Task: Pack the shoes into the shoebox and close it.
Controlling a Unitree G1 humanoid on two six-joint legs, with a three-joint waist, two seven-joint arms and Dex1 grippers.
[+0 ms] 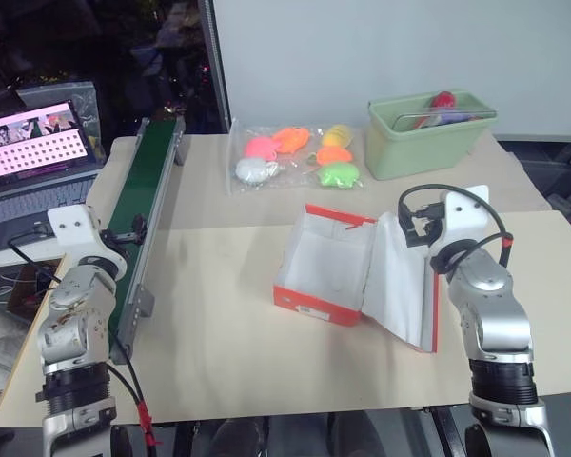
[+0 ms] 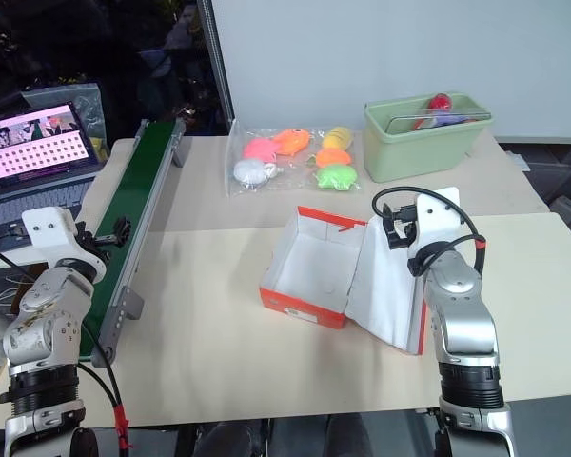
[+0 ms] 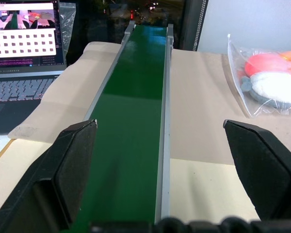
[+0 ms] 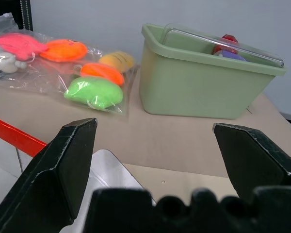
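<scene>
The head view showed the shoebox [image 1: 325, 271] lying open on the bench [image 1: 228, 343]; wrist views showed the left gripper [image 3: 162, 141] and right gripper [image 4: 155, 133], jaws wide, holding nothing.

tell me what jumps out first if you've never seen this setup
The open orange-red shoebox sits mid-table, white inside and empty, its lid flapped out toward the robot's right arm. Behind it lie a clear bag of bright toys and, further right, a pale green tub. A long green conveyor belt runs along the table's left side, with a lit laptop beyond it.
</scene>
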